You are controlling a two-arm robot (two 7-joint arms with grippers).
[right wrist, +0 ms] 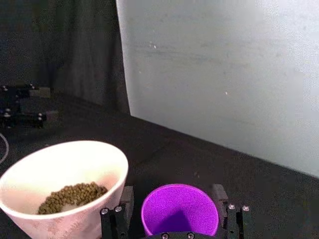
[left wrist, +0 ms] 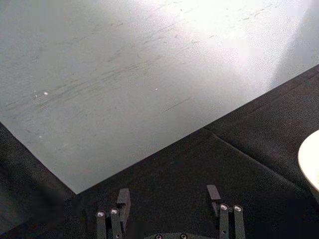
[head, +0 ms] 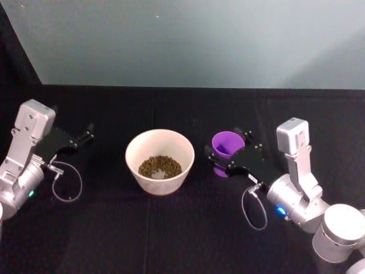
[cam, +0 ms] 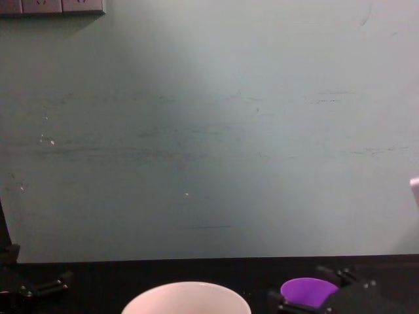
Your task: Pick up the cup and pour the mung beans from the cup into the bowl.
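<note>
Head view puts the right end effector (head: 223,153) around the cup (head: 227,145), fingers flanking its walls, upright beside the bowl (head: 160,161) holding mung beans (head: 160,166) on the black worktop (head: 171,228). Left end effector (head: 88,132) rests open, empty, well apart.

worktop (head: 171,240): covered in black cloth, creased | wall (cam: 209,131): pale grey-green, scuffed, right behind worktop | sockets (cam: 52,6): row at wall's top left, chest view
</note>
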